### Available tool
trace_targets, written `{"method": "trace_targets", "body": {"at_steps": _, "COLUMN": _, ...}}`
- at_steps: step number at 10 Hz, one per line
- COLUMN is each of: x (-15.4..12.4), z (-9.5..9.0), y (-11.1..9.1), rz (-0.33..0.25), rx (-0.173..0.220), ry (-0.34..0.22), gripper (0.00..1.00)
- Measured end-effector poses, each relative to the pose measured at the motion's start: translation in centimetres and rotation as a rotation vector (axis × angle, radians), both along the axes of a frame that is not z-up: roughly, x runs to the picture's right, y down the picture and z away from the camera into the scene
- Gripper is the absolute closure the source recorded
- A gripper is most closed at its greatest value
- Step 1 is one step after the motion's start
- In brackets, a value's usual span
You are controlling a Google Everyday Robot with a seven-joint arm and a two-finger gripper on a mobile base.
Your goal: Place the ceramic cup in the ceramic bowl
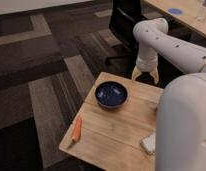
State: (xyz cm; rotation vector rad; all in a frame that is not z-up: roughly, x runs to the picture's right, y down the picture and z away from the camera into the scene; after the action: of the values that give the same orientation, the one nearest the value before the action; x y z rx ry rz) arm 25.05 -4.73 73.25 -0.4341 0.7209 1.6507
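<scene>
Spread empty pincer above far edge of table, ceramic bowl nearby

Spread pincer above far edge of table, open wood between ceramic bowl and carrot.

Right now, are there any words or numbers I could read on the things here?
None can be read.
Blue bowl: plain, no writing.
Orange stick-shaped thing: no label.
Gripper, open above the table's far edge: no markings.
White object beside the robot's body: too blurred to tell.
</scene>
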Motion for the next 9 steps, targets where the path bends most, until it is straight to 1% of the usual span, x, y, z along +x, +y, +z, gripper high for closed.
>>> {"method": "trace_targets", "body": {"at_steps": 1, "x": 0.5, "z": 0.2, "y": 0.0, "rz": 0.009, "rx": 0.011, "ry": 0.001, "gripper": 0.35}}
{"method": "trace_targets", "body": {"at_steps": 2, "x": 1.6, "z": 0.6, "y": 0.2, "rz": 0.033, "rx": 0.035, "ry": -0.013, "gripper": 0.35}}
{"method": "trace_targets", "body": {"at_steps": 3, "x": 2.7, "z": 1.1, "y": 0.6, "rz": 0.057, "rx": 0.048, "ry": -0.027, "gripper": 0.35}}
{"method": "trace_targets", "body": {"at_steps": 5, "x": 4.0, "z": 1.8, "y": 1.7, "rz": 0.084, "rx": 0.053, "ry": -0.049, "gripper": 0.35}}
{"method": "trace_targets", "body": {"at_steps": 6, "x": 5.2, "z": 2.2, "y": 2.5, "rz": 0.094, "rx": 0.055, "ry": -0.056, "gripper": 0.35}}
{"method": "trace_targets", "body": {"at_steps": 9, "x": 7.2, "z": 3.0, "y": 4.4, "rz": 0.122, "rx": 0.048, "ry": -0.06, "gripper": 0.35}}
